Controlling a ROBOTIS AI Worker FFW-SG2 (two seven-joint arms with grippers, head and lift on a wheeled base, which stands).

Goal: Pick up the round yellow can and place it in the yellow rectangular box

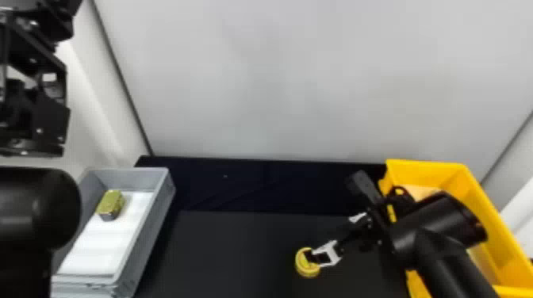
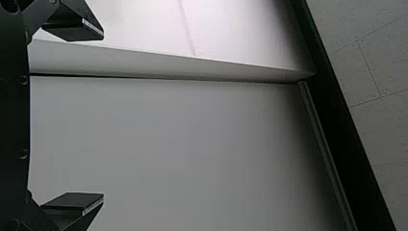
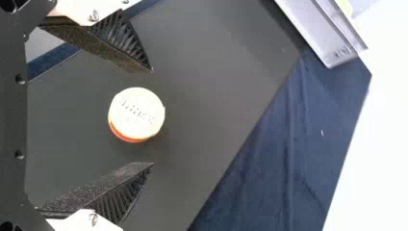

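Yellow, the round can (image 3: 136, 114) sits on the black table (image 1: 222, 253), framed by my right gripper (image 3: 152, 117), spread wide and holding nothing; I'm at the grasping step, which next wants careful centring, then closing.

Can (image 3: 136, 114) on table (image 1: 238, 253), between 2 boxes (image 1: 426, 172)

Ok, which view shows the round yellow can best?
The right wrist view: the whole can lies uncovered between the open right fingers. In the head view, they partly hide it. The left wrist view faces pale walls.
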